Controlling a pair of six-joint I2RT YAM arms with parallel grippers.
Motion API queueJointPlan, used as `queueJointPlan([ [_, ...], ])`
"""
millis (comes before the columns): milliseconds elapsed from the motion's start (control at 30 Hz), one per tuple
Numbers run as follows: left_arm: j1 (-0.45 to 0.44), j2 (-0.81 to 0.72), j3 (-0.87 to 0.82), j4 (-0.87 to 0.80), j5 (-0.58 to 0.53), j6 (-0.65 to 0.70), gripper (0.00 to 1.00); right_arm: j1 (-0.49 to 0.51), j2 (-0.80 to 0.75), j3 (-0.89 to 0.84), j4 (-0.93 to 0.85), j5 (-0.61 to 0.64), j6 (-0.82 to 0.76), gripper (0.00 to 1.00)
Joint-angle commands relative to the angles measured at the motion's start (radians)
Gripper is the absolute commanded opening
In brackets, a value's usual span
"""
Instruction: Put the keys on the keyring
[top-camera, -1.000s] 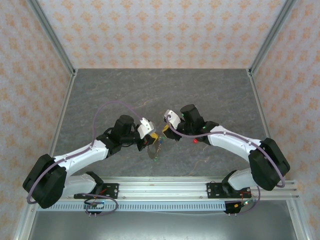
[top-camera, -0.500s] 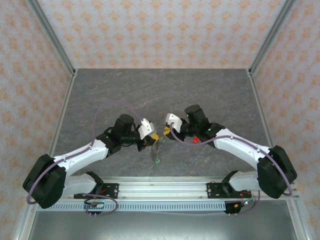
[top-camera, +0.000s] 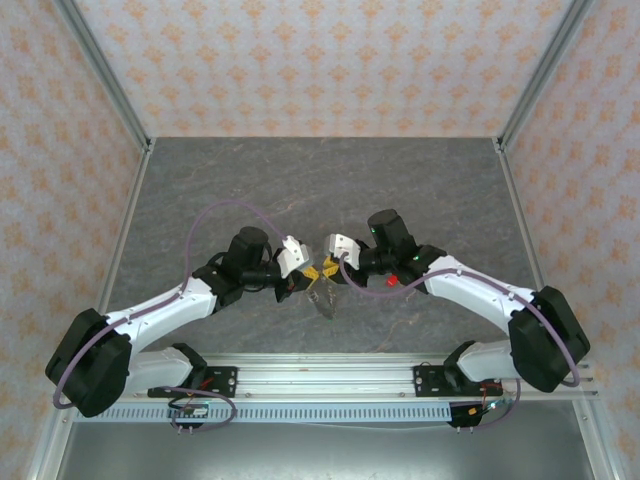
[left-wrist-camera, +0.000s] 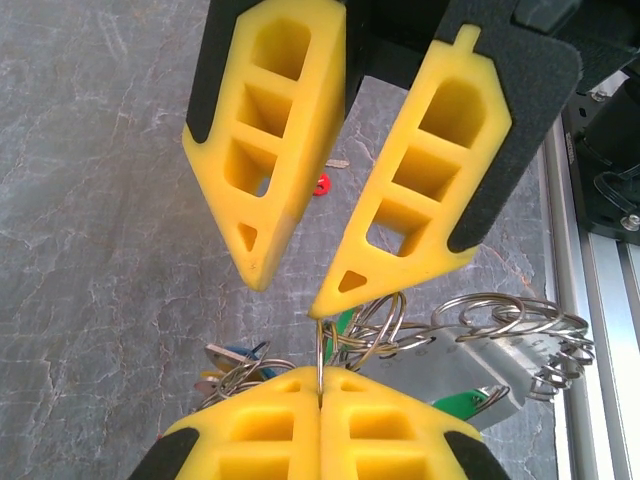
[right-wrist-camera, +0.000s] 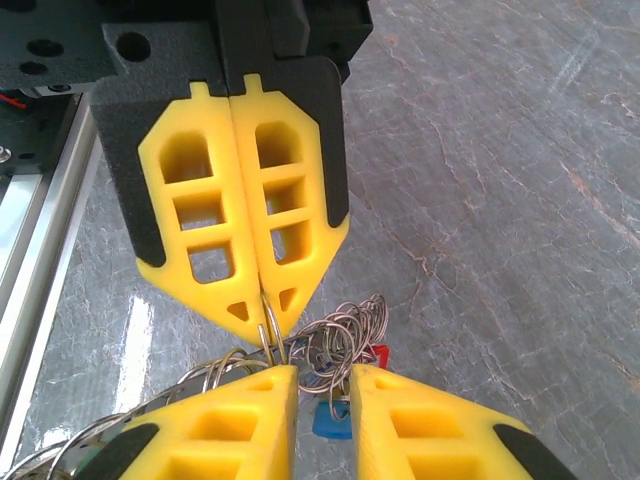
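Left gripper (left-wrist-camera: 320, 385) was clamped shut on 1 loop of the thin silver wire keyring (left-wrist-camera: 510, 312), mid-table between the arms. Right gripper (right-wrist-camera: 322, 375) was narrowly parted, nothing visibly held. Small plastic-capped keys (right-wrist-camera: 330, 422) dangled in the tangle. Risk: a right fingertip nudge twists the wire free and the bundle drops.

White arms (top-camera: 160, 305), yellow jaws, purple cables (top-camera: 225, 204)

The table (left-wrist-camera: 90, 200) looks like grey veined stone, smooth with a dull sheen. The fingers (left-wrist-camera: 280, 150) are matt yellow plastic with a grainy black backing. The rings (left-wrist-camera: 510, 303) are bright polished metal wire, the key heads (right-wrist-camera: 330, 422) are glossy plastic, and the near-edge rail (left-wrist-camera: 600, 300) is brushed metal.
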Motion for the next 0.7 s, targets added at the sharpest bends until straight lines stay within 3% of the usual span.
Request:
queueJointPlan([
  [0, -0.005, -0.005, 0.036, 0.018, 0.033, 0.021, 0.0, -0.005, 0.014, 0.007, 0.034, -0.08, -0.016, 0.21],
  [667, -0.005, 0.012, 0.03, -0.006, 0.042, 0.027, 0.0, -0.014, 0.054, 0.041, -0.094, -0.166, -0.059, 0.24],
])
